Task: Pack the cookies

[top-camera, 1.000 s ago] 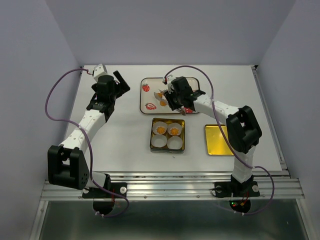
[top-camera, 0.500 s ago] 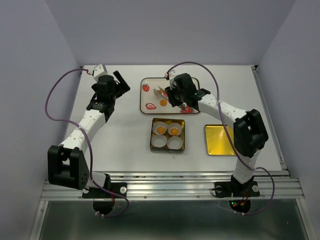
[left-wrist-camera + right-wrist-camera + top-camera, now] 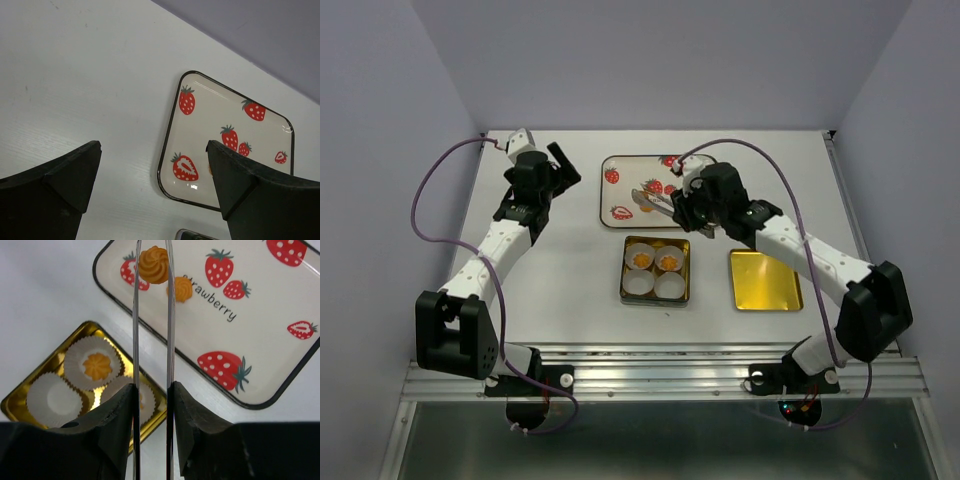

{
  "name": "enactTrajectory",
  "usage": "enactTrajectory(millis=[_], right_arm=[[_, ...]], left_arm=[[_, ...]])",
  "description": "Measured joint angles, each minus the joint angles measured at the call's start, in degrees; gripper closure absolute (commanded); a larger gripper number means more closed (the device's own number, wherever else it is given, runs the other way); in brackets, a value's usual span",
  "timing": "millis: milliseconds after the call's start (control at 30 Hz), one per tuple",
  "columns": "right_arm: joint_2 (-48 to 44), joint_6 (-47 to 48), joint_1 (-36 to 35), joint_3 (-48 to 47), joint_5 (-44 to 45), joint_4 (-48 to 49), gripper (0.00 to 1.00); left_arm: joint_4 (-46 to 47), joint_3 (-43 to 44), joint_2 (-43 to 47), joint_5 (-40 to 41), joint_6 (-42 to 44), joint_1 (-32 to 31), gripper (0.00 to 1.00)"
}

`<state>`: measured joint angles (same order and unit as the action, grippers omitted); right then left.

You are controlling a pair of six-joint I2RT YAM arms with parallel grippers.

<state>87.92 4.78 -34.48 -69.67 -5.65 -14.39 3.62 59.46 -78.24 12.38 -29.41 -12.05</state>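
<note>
Swinging its elbow out toward the right edge of the white tabletop (image 3: 570,290) over the last second, the right arm now reaches back over the cream strawberry-printed tray (image 3: 270,290) near the far edge, while the left arm has not moved. The right fingers (image 3: 112,435) are partly closed on thin metal tweezers (image 3: 135,340), whose tips pinch one small round orange cookie (image 3: 153,264) above the tray. A second cookie (image 3: 180,288) lies on the tray. Two more cookies (image 3: 97,366) sit in white pleated paper cups (image 3: 52,400) in the far row of the square gold tin (image 3: 47,362) at the tabletop's middle, with a flat gold lid (image 3: 765,280) beside it toward the right edge. The left fingers (image 3: 65,185) are spread wide and hold nothing, near the far left corner.
</note>
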Motion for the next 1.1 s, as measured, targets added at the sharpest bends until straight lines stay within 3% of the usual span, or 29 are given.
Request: enactTrajectory(millis=[200, 400, 1100], right_arm=[[-9.46, 2.34, -3.21, 6.19, -1.01, -6.03, 0.68], [-12.33, 2.95, -6.91, 7.56, -2.03, -12.13, 0.68], [-21.22, -6.56, -7.17, 9.51, -1.84, -30.82, 0.68]], left_arm=[[-0.07, -1.03, 0.02, -0.66, 0.00, -0.02, 0.01], [0.26, -1.64, 0.02, -1.38, -0.02, -0.68, 0.01], [0.46, -1.81, -1.44, -3.45, -0.02, -0.74, 0.01]])
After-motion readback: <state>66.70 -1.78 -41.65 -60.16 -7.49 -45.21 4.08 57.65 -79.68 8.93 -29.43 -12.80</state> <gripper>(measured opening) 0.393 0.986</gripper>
